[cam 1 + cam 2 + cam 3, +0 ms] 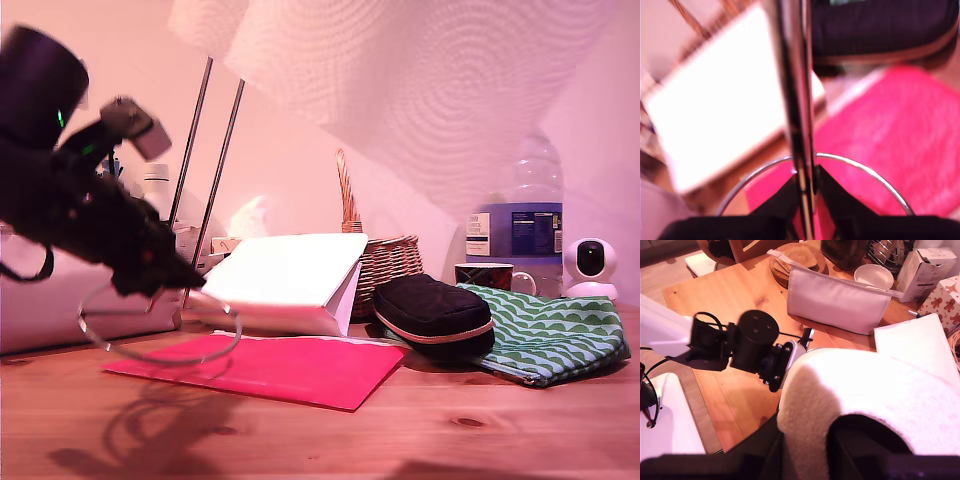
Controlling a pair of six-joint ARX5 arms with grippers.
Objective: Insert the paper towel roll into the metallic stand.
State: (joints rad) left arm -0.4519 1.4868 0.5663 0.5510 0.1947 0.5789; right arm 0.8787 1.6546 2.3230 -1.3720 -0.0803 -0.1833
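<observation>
Between the fingers of my first gripper (805, 187) sits the metallic stand (796, 100), pinched tight low on its upright loop, ring base tipped up off the pink folder (265, 368). Above the stand hangs the paper towel roll (865, 390), clamped at its end by my second gripper (805, 450). Behind the stand leans a flat white package (285, 280).
</observation>
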